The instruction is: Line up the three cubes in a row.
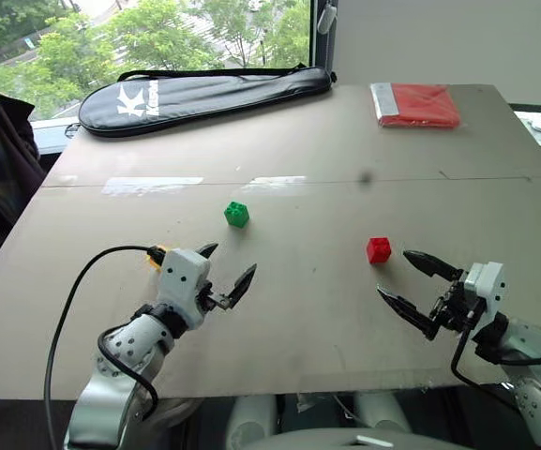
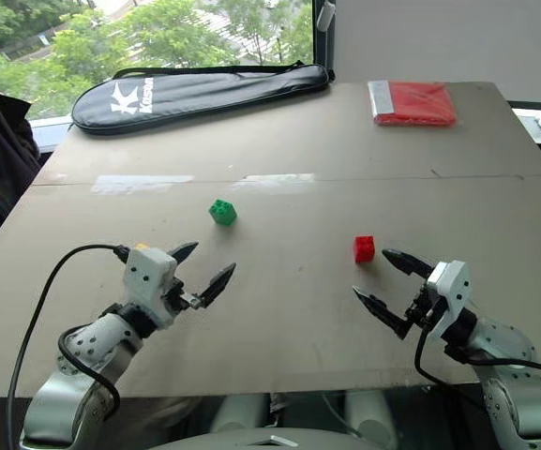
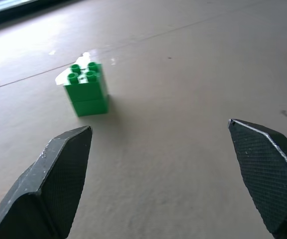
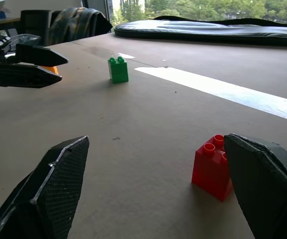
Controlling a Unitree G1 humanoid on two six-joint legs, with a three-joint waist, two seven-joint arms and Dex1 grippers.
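here i stand over a wide grey-brown table (image 1: 326, 169), looking down at it. my left gripper (image 1: 228, 270) hovers low above the near left part of the table with its two black fingers spread wide and nothing between them. my right gripper (image 1: 418, 287) hovers above the near right part, its fingers also spread wide and empty, pointing toward the middle of the table.

the green cube (image 1: 236, 214), a small studded block, stands upright on the table a little left of centre, farther away than my left gripper and apart from it. the red cube (image 1: 378, 249) stands upright right of centre, just beyond the far fingertip of my right gripper; in the right wrist view it sits just beside one finger, and i cannot tell whether they touch. a small patch of yellow and orange (image 1: 157, 255) peeks out at the far left side of my left wrist, mostly hidden, so i cannot say for certain that it is the yellow cube. the green and red cubes are well apart from each other.

at the far edge, a long black racket bag (image 1: 204, 94) lies across the left and middle, and a flat red packet (image 1: 415, 105) lies at the far right.
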